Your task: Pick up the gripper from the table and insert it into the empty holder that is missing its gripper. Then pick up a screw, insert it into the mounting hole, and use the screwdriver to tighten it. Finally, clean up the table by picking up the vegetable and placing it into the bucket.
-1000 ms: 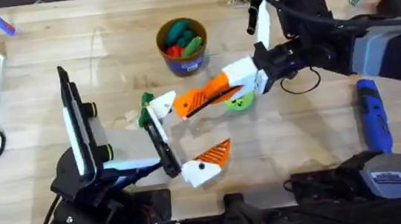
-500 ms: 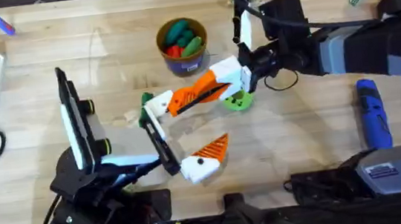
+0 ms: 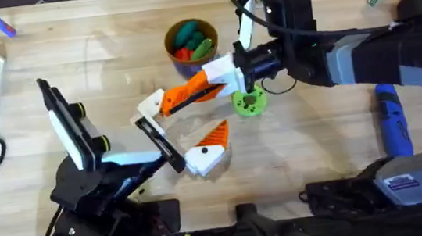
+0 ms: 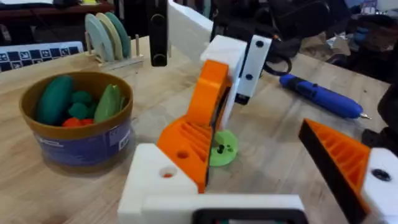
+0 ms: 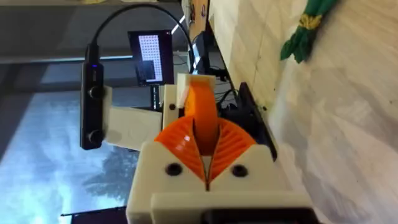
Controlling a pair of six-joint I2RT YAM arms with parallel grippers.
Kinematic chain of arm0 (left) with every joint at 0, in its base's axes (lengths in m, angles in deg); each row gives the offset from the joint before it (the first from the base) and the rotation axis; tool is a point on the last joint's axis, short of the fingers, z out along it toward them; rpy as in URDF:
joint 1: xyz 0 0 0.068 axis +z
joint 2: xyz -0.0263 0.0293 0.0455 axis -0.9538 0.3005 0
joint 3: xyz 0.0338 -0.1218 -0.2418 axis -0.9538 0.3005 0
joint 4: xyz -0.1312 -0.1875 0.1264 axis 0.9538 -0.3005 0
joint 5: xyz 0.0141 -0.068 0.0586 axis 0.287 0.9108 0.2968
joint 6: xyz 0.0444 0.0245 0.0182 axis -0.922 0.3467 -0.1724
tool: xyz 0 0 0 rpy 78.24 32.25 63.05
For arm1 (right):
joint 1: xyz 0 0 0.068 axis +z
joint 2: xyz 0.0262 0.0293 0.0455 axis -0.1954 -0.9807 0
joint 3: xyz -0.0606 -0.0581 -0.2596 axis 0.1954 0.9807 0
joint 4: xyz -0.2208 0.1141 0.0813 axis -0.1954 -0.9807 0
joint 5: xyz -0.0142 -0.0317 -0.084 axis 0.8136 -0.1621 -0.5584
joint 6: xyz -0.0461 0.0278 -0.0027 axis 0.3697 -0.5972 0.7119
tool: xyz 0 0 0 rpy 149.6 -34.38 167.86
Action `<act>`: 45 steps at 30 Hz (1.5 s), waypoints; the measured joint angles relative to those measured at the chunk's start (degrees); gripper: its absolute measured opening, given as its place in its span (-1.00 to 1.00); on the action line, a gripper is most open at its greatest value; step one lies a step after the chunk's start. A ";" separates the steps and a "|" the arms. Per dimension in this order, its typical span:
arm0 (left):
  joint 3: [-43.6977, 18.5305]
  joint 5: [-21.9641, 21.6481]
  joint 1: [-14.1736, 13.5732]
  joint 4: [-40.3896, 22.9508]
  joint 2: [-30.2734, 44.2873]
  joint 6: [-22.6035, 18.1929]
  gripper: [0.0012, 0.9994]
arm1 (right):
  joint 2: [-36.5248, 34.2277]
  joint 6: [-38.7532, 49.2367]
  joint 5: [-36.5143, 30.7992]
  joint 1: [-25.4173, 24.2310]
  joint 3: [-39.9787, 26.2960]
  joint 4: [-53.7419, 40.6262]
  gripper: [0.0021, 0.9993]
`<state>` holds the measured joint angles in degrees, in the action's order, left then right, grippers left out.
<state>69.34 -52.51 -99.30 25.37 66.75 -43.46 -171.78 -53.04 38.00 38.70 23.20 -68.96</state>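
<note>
Gripper (image 3: 181,96) — the orange wedge — sits pinched in the right gripper (image 3: 192,91) just below the bucket (image 3: 192,48) in the overhead view, its tip meeting the white holder (image 3: 149,106) of the left gripper (image 3: 180,133), whose fingers are spread; a green disc (image 3: 249,103) lies right of the wedge and the screwdriver (image 3: 393,121) well to the right. From the left wrist, the wedge (image 4: 199,127) touches the holder (image 4: 152,179) beside the bucket (image 4: 78,118), which holds toy vegetables. From the right wrist, orange pads (image 5: 180,142) press together on the wedge (image 5: 201,111) — a dark green vegetable (image 5: 308,26) lies on the table beyond.
</note>
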 joint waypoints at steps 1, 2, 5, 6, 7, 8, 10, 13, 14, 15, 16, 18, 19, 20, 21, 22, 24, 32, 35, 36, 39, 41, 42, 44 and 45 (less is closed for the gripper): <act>0.00 -0.52 0.11 0.00 0.00 -0.02 0.98 | 0.00 -0.39 -0.50 0.27 0.00 0.96 -0.99; 0.00 -1.00 0.16 -0.01 0.00 -0.07 0.98 | 0.00 -0.86 -0.81 0.51 0.00 1.83 -0.99; 0.00 -1.85 0.16 -0.01 0.00 -0.17 0.98 | 0.00 -2.81 -1.61 0.81 0.00 2.66 -0.99; 0.00 -1.88 0.16 -0.01 0.00 -0.17 0.98 | 0.00 -3.49 -1.70 0.81 0.00 2.68 -0.99; 0.00 -1.90 0.16 -0.01 0.00 -0.15 0.98 | 0.00 -4.21 -1.81 0.81 0.00 2.72 -0.99; 0.00 -1.90 0.16 -0.01 0.00 -0.17 0.98 | 0.00 -4.96 -1.83 0.81 0.00 2.88 -0.99; 0.00 -1.95 0.16 -0.01 0.00 -0.17 0.98 | 0.00 -6.57 -1.85 0.85 0.00 3.25 -0.99; 0.00 0.19 -0.39 0.17 -0.02 -0.35 0.97 | -0.31 -8.82 -1.92 2.29 0.02 3.67 -0.99; 0.00 0.26 -0.50 0.11 -0.04 -0.24 0.97 | -0.49 -9.04 -2.38 3.06 0.02 3.74 -0.99; 0.00 0.27 -0.43 0.10 -0.04 -0.13 0.97 | -0.64 -9.17 -2.76 3.13 0.02 4.07 -0.99; 0.00 0.31 -0.43 0.10 -0.04 -0.05 0.97 | -0.66 -9.20 -3.07 3.18 0.02 4.15 -0.99; 0.00 0.24 -0.43 0.10 0.00 0.09 0.97 | -0.66 -9.14 -3.89 3.53 0.02 4.44 -0.99; 0.00 0.00 -0.38 0.08 0.00 0.24 0.97 | -0.73 -9.14 -4.53 3.77 0.02 4.71 -0.99; 0.00 -0.29 -0.33 0.04 0.00 0.45 0.97 | -0.81 -9.14 -5.09 4.01 0.02 4.89 -0.99; 0.00 -0.47 -0.26 0.01 0.00 0.67 0.97 | -0.87 -9.14 -5.58 4.22 0.02 5.17 -0.99; 0.00 -0.81 -0.22 -0.01 0.00 0.76 0.97 | -0.87 -9.14 -6.21 4.45 0.02 5.52 -0.99; 0.00 -1.46 -0.15 -0.03 0.00 0.87 0.97 | -1.00 -9.14 -7.19 4.87 0.02 6.30 -0.99; 0.00 -1.18 -0.02 -0.08 0.00 1.31 0.97 | -1.25 -6.15 -7.99 5.08 0.02 6.68 -0.99; -0.02 -0.34 -0.02 -0.08 0.00 1.33 0.97 | -1.25 -4.76 -7.91 4.94 0.02 6.57 -0.99; -0.02 -0.12 0.00 -0.08 0.00 1.33 0.97 | -1.25 -4.47 -7.75 4.83 0.02 6.49 -0.99; -0.02 0.32 -0.01 -0.08 0.00 1.33 0.97 | -1.25 -4.04 -7.23 4.64 0.02 6.29 -0.99; -0.02 0.36 -0.02 -0.08 0.00 1.33 0.97 | -1.25 -3.90 -7.16 4.64 0.02 6.27 -0.99; -0.02 0.38 -0.02 -0.08 0.00 1.33 0.97 | -1.25 -3.87 -7.16 4.64 0.01 6.27 -0.99; -0.02 0.36 0.00 -0.08 0.00 1.33 0.98 | -1.25 -3.68 -7.16 4.64 0.02 6.27 -0.99; -0.02 0.38 -0.01 -0.08 0.00 1.33 0.98 | -1.25 -3.53 -7.16 4.64 0.02 6.27 -0.99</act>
<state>69.32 -52.13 -99.31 25.29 66.75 -42.13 -173.03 -56.57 30.84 43.34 23.22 -62.69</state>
